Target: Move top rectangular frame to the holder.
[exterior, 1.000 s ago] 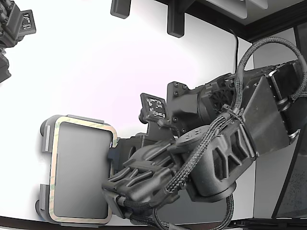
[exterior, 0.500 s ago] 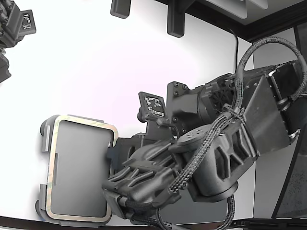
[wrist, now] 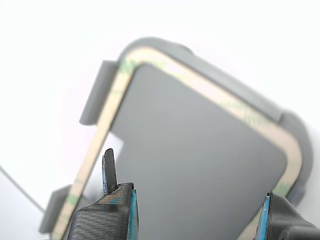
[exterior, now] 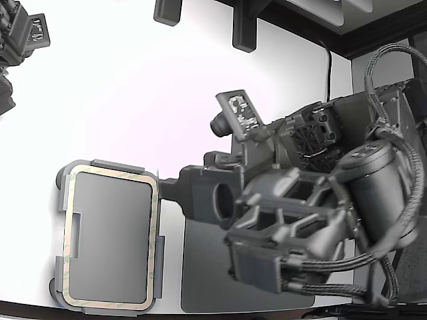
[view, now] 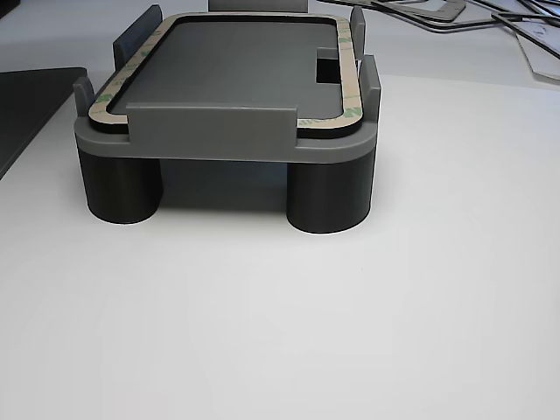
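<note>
The top rectangular frame [exterior: 113,169], a thin pale beige outline with greenish mottling, lies flat inside the holder [exterior: 66,193], a grey plate with raised edge tabs, at the exterior view's lower left. My gripper [exterior: 170,190] is just off the holder's right edge in that view. In the wrist view the gripper [wrist: 190,192] is open and empty, its two fingers [wrist: 117,200] spread wide above the frame [wrist: 200,82] and the holder [wrist: 95,95]. The other view shows the frame [view: 346,79] seated between the tabs of the holder [view: 210,131], which stands on round legs.
A dark grey flat mat [exterior: 207,267] lies under my arm beside the holder, and shows in the other view [view: 26,105]. A second arm [exterior: 20,40] is at the exterior view's top left. Dark brackets [exterior: 243,27] stand at the table's far edge. Cables [view: 455,17] lie behind the holder.
My arm has pulled back to the exterior view's right and its wrist has turned. The gripper no longer covers the frame's edge. The frame now lies square in the holder.
</note>
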Motion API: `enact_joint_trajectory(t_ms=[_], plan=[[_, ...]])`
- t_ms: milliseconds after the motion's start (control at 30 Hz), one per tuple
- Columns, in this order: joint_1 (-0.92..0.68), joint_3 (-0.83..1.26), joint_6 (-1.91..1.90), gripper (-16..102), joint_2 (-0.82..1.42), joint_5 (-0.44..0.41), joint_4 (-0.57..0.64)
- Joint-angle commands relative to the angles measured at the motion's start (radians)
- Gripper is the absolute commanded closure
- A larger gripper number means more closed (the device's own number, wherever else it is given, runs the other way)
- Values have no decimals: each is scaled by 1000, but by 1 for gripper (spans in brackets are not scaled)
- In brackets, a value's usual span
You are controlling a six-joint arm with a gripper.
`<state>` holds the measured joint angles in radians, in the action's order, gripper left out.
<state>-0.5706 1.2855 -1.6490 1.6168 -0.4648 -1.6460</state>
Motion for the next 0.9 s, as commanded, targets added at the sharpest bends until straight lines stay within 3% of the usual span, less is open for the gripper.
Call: enact_joint_trajectory(t_ms=[0, 67, 233, 467, 767, 867], plan=[[21, 34, 383, -14, 133, -167, -3], [63, 109, 600, -14, 238, -186, 54], [247, 411, 1075, -14, 566, -5, 290], [390, 842, 1319, -14, 927, 75, 543], [468, 1226, 1448, -14, 1272, 152, 666], [468, 1313, 1462, -14, 1336, 164, 657]])
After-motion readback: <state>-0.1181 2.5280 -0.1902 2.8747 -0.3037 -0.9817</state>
